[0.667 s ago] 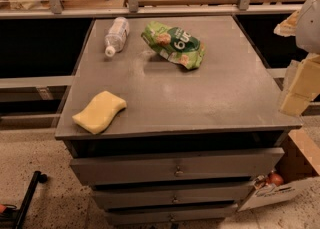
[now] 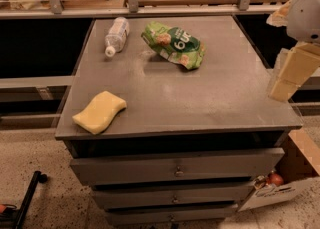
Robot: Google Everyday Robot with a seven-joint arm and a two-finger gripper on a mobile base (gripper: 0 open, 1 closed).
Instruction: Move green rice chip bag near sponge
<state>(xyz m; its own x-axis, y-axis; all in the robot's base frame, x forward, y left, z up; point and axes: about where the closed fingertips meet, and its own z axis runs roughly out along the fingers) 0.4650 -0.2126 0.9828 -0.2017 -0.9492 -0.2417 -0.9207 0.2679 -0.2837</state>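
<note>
Sponge (image 2: 100, 112) flat at front-left corner of cabinet top (image 2: 200, 103); clear bottle (image 2: 116, 35) lying at its back-left; green rice chip bag (image 2: 174, 44) at back-centre, well apart from sponge, long axis running back-left to front-right; gripper (image 2: 290, 75) off cabinet top's right edge, mid-depth; whether it is spread or closed I cannot tell. My reading: bag lies left and rearward of gripper; I reach that way first.

- Dim, warm overhead light; dark under the counter (image 2: 225, 108) top.
- Faint sheen mid counter; small shadow left of green rice chip bag (image 2: 174, 44).
- gripper (image 2: 283, 86) at right edge, lit pale.
</note>
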